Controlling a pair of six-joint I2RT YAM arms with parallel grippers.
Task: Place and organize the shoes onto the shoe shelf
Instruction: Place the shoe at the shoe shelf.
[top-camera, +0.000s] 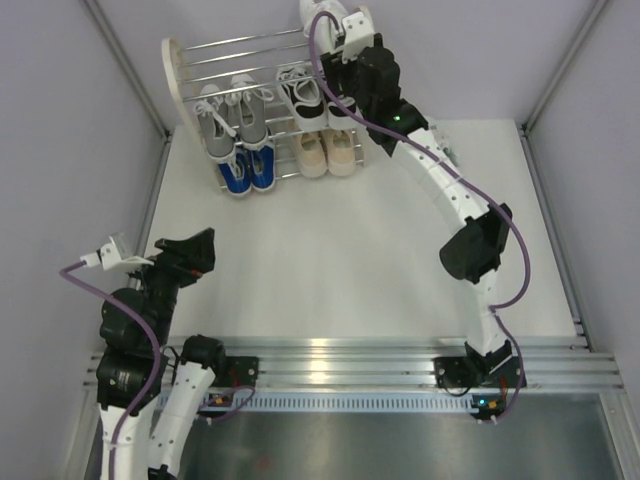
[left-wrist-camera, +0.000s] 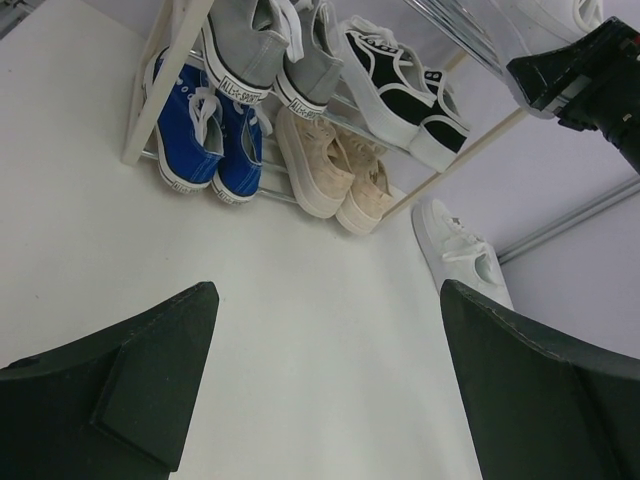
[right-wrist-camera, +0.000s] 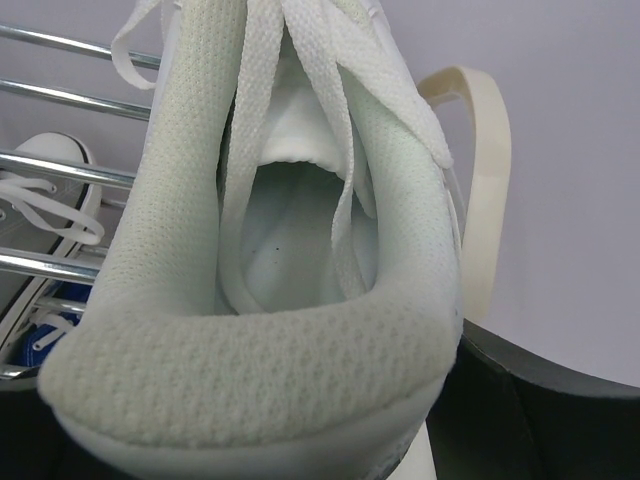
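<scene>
Sneaker (right-wrist-camera: 260, 360) gripped by right tool (top-camera: 340, 40) at shelf (top-camera: 175, 65) top edge, left tool (left-wrist-camera: 328, 330) wide

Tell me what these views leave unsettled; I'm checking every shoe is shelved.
Right gripper: the white shoe fills the right wrist view, so whether the jaws press it cannot be told.
Shoe shelf top tier: the right arm covers its right end in the top view; the left wrist view's upper edge cuts it off.
Other white shoe on the table: seen by the left wrist only; the right arm largely hides it from above.
</scene>
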